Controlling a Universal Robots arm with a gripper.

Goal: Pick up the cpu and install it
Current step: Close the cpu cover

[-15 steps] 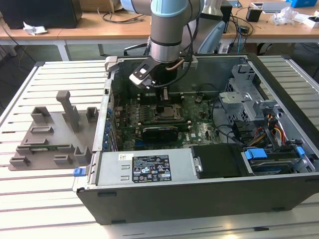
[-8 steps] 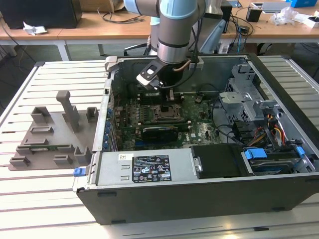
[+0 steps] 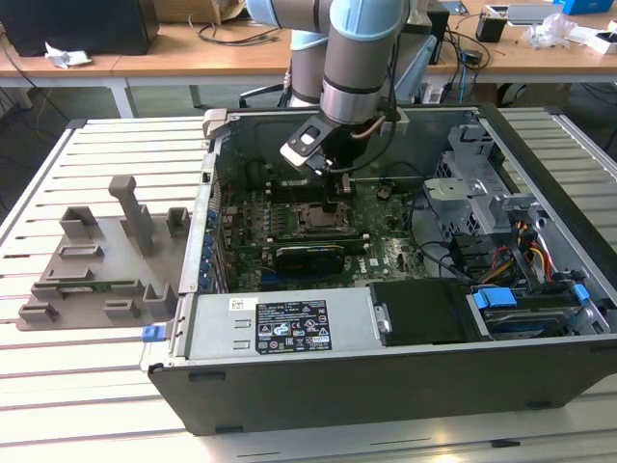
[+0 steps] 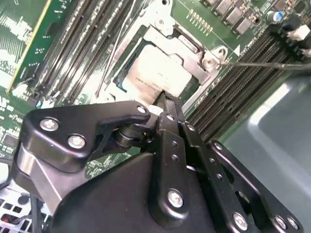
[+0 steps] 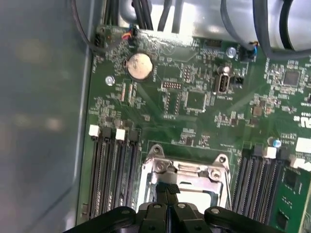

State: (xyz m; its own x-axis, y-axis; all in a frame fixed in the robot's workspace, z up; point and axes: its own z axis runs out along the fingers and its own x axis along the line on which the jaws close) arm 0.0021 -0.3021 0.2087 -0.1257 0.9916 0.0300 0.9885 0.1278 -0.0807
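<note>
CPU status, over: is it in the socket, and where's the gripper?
The gripper shut, tips at the edge of the cpu. The cpu flat inside the socket frame. Nothing else over it.

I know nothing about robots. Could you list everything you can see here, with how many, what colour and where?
computer case: one, dark grey, open, on the table
table: one, pale slatted metal, under everything
plastic tray: one, grey with raised blocks, on the table at the exterior view's left of the case
motherboard: one, green, inside the case
coin battery: one, silvery, on the motherboard
socket frame: one, dark with metal edges, on the motherboard
cpu: one, silvery, lying within the socket frame
robot arm: one, silver and pale blue, reaching down into the case
gripper: one, black, shut, tip at the cpu's edge
</note>
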